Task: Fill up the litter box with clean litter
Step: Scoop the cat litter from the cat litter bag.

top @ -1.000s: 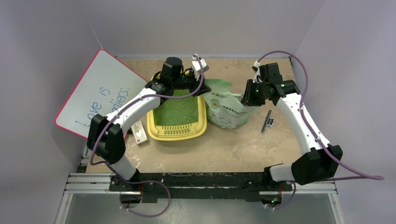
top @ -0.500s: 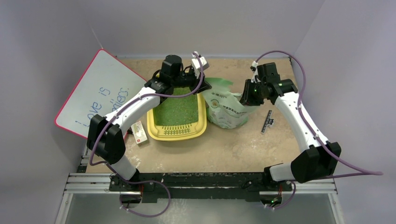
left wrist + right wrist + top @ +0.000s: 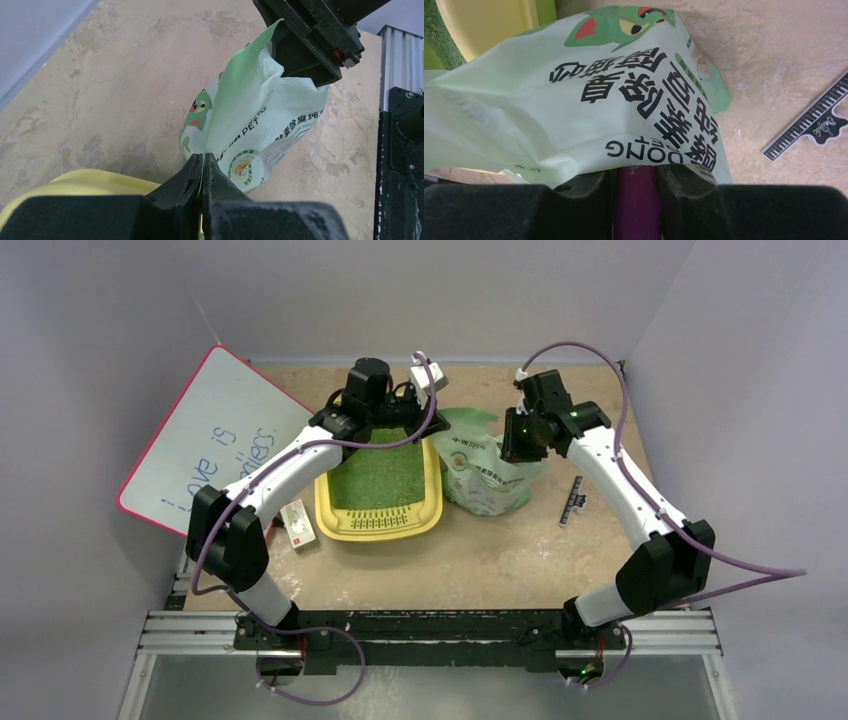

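Top external view is showing the yellow litter box (image 3: 380, 531) sitting left of the table's (image 3: 500, 550) middle, toward the far edge. It is already carrying an even bed of green clean litter (image 3: 378, 480) across its floor. Just beside its right rim, the pale green litter bag (image 3: 485, 478) is standing crumpled.

The left gripper (image 3: 202, 167) is hanging over the box's far end with its fingers pressed together, seemingly pinching the edge of the bag's mouth. The right gripper (image 3: 636, 176) is clamping a purple scoop handle (image 3: 636, 210), apparently holding the scoop inside the bag. The scoop's bowl and whatever litter the bag is holding are hidden.

Judging by this, another scoopful is being loaded. Next, the scoop is needing a level lift out of the mouth, a short carry over the box's right rim, then a tip.
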You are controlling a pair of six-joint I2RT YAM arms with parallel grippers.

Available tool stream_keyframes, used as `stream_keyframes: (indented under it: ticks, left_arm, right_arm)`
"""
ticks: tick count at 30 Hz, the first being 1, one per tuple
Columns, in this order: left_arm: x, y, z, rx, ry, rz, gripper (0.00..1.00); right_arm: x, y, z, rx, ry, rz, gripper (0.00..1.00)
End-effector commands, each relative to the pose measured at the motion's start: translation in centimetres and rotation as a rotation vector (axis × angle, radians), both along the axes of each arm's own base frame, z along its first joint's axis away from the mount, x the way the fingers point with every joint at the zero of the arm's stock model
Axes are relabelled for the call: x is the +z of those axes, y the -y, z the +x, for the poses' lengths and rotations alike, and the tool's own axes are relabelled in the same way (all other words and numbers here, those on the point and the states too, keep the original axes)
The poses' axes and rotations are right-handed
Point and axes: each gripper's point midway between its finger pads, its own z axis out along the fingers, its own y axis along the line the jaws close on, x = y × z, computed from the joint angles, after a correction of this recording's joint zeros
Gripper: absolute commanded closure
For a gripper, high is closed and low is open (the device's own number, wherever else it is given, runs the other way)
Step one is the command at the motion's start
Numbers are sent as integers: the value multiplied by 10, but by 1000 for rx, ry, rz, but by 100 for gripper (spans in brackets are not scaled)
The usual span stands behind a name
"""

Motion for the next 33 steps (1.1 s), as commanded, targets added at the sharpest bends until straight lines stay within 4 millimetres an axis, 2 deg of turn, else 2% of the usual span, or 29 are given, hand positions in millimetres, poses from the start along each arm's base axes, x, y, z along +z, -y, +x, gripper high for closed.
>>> stream_keyframes:
  ticks: [1,3,5,9,15,28,33]
  left_arm:
    - [9,-1,6,12,54,9,100]
    - [1,-3,9,26,41,27,100]
    - [-8,-3,9,29,24,41,100]
    - [-12,-2,9,25,14,46,100]
    - [-10,0,11,23,19,39,100]
    - [-9,-1,11,25,14,37,100]
    - [-7,-2,10,30,18,38,100]
  right_arm:
    - [-51,-10,-8,37,-111,3,100]
    - [-56,-35,-13,86,-137,137,100]
    - [-53,-52,-12,120,-127,230,100]
    - [-39,-66,-7,125,-78,341,100]
    - [-14,-62,2,104,-19,520,100]
    - [6,-59,1,58,28,803,100]
    - [11,-54,4,27,47,800,100]
